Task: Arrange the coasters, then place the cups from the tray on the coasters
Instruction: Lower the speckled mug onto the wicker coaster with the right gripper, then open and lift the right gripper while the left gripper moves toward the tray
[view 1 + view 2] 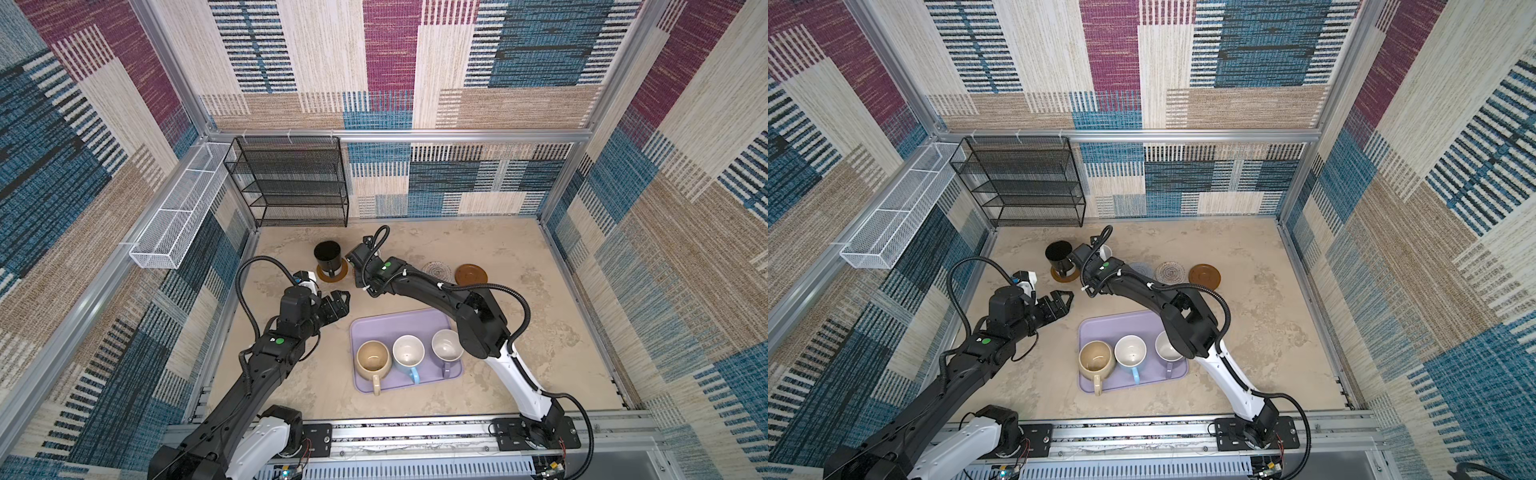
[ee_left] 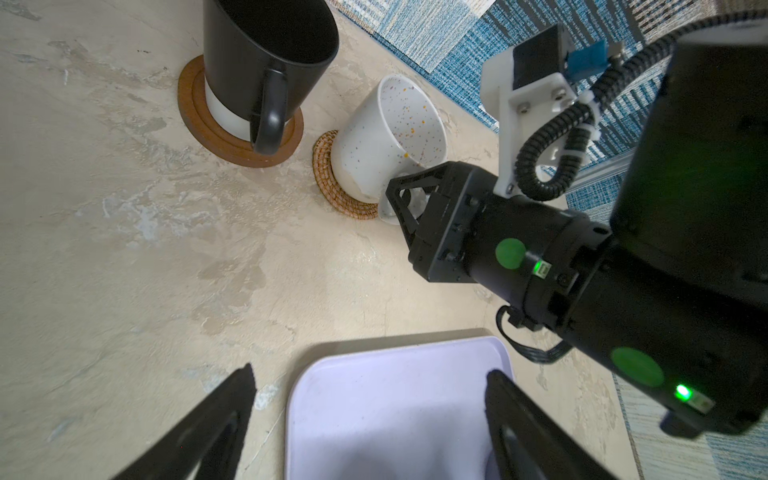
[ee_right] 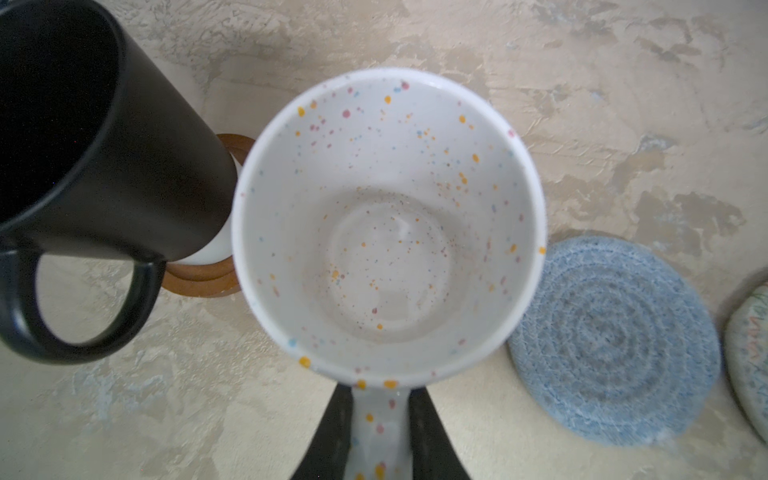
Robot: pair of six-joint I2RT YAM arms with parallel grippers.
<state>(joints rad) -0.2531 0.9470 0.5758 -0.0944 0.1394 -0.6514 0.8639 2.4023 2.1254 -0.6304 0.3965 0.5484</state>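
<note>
Along the far row, the black mug (image 1: 327, 257) sits on a brown coaster (image 1: 332, 275); the right claw (image 3: 382, 432) clenches the handle of the speckled mug (image 3: 386, 216) at the rattan coaster (image 2: 328, 178). Three coasters (image 1: 1170, 272) lie bare; three mugs (image 1: 408, 353) stand on the tray (image 1: 374, 328). The left claw (image 1: 344, 304) hangs released.

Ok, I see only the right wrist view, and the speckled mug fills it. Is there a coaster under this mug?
Observer: Yes. The left wrist view shows the tan woven coaster directly under the speckled mug.
Operator: And how many wait for their turn?
Observer: Three on the tray: beige mug, light blue mug, lavender mug.
Operator: Is the other arm busy?
Observer: No, the left pincer is open and empty, near the tray.
</note>
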